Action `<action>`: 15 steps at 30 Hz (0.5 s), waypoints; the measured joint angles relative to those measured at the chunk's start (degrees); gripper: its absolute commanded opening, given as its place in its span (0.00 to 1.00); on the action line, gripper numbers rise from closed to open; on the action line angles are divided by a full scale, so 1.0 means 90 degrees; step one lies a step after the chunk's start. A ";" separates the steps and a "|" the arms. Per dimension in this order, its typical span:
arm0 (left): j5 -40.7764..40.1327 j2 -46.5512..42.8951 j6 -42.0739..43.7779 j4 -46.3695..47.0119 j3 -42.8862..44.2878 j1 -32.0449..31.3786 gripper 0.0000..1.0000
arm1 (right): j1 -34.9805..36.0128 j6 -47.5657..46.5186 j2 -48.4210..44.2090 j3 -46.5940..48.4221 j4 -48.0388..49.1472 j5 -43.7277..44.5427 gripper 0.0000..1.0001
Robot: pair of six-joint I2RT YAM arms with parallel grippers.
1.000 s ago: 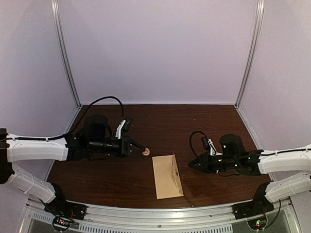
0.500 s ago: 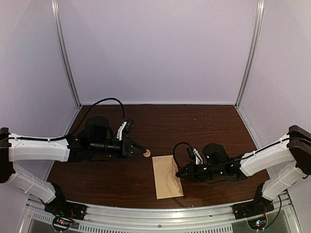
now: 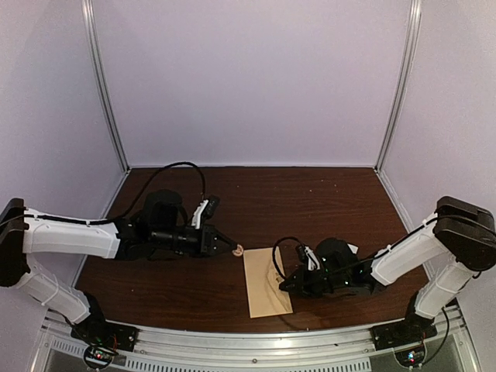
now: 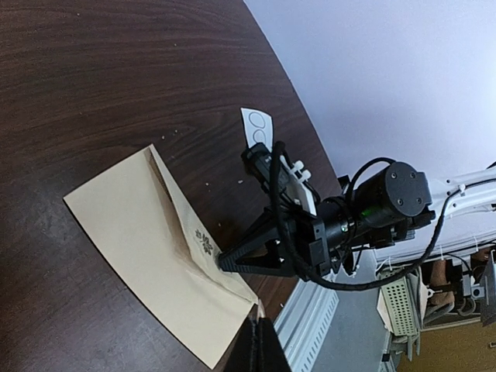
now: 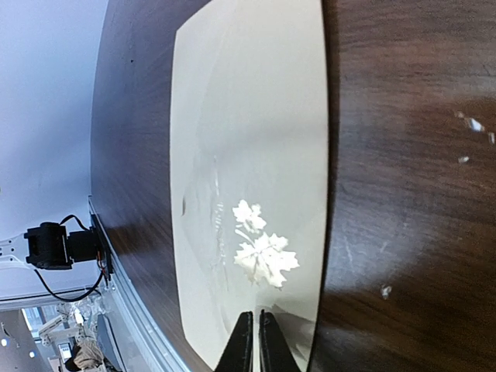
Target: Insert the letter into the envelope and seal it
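The right gripper (image 3: 283, 285) is lying low over the dark wooden table (image 3: 325, 201) with its two fingers pressed together and nothing between them. Its tip is sitting on the tan envelope (image 3: 265, 288), which is lying flat directly under and ahead of that tip. In the right wrist view a pale flower-shaped mark (image 5: 260, 252) is showing on the paper just beyond the fingertips. The left gripper (image 3: 231, 247) is also closed, pointing toward the envelope's far corner. A small round pale disc (image 3: 238, 249) is sitting at its tip; I cannot tell whether the disc is pinched. A white sticker card (image 4: 258, 126) is lying beyond the right gripper, apart from the envelope.
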 measured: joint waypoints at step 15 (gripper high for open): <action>0.0282 0.1625 0.0036 0.0488 0.0466 -0.0345 0.00 | 0.0005 0.0284 0.0284 -0.0070 0.0325 0.0046 0.04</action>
